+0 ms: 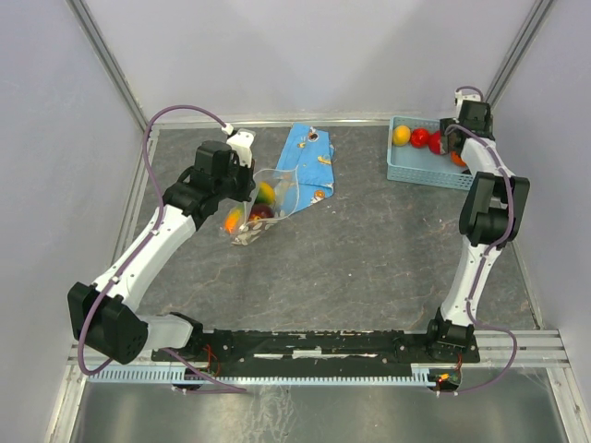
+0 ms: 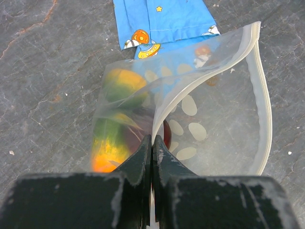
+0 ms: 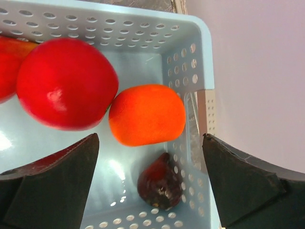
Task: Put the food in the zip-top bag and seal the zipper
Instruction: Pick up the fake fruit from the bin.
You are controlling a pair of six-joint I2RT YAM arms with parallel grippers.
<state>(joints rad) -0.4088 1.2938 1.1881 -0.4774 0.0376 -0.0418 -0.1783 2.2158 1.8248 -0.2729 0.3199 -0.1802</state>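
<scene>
The clear polka-dot zip-top bag (image 1: 270,197) lies left of centre with its mouth gaping. My left gripper (image 2: 152,143) is shut on the bag's edge (image 2: 224,124). The whitish zipper (image 2: 265,105) curves along the open rim. Inside the bag sit a yellow-green fruit (image 2: 121,82), an orange-green one (image 2: 107,150) and a dark red one (image 2: 167,134). My right gripper (image 3: 150,143) hangs open above the basket, holding nothing. Between and below its fingers are an orange fruit (image 3: 147,114), a red fruit (image 3: 66,83) and a dark purple one (image 3: 159,183).
A light-blue mesh basket (image 1: 411,171) stands at the back right, holding a yellow fruit (image 1: 401,135) and red ones (image 1: 421,137). A flat blue wrapper with orange prints (image 1: 309,157) lies behind the bag. The basket's wall (image 3: 190,71) is close to my right finger.
</scene>
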